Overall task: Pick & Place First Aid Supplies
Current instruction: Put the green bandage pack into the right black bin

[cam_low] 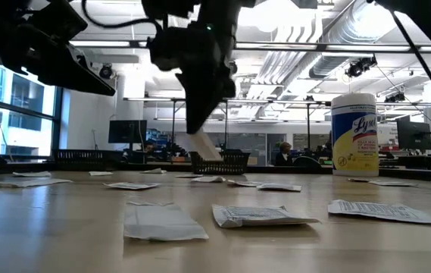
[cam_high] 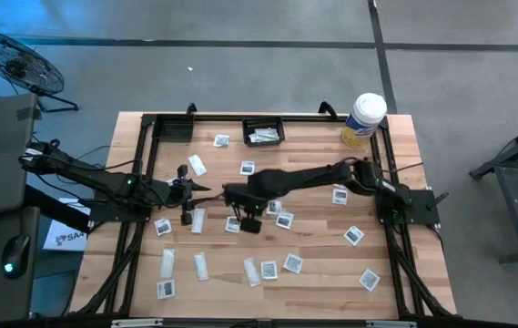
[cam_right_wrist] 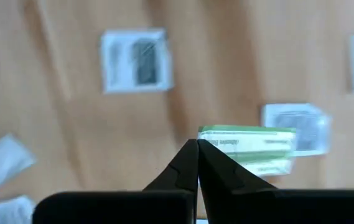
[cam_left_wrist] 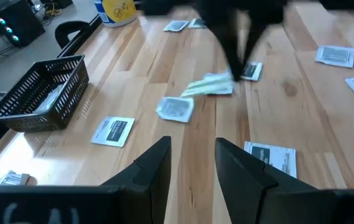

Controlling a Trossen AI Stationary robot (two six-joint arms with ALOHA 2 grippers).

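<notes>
- The right tool, reaching toward the counter's middle, has its dark fingers pinched together on the edge of a flat green-and-white paper strip packet, lifted clear of the wood.
- The left tool waits near the counter's left edge, its fingers a little apart and empty.
- A small black wire-mesh basket at the far edge already holds a few white packets, so I judge the task barely begun.
- Most flat white square packets with dark printed centres and narrow white strips lie scattered over the pale wooden plank counter.
- A white plastic tub with a yellow label stands at the far right corner.
</notes>
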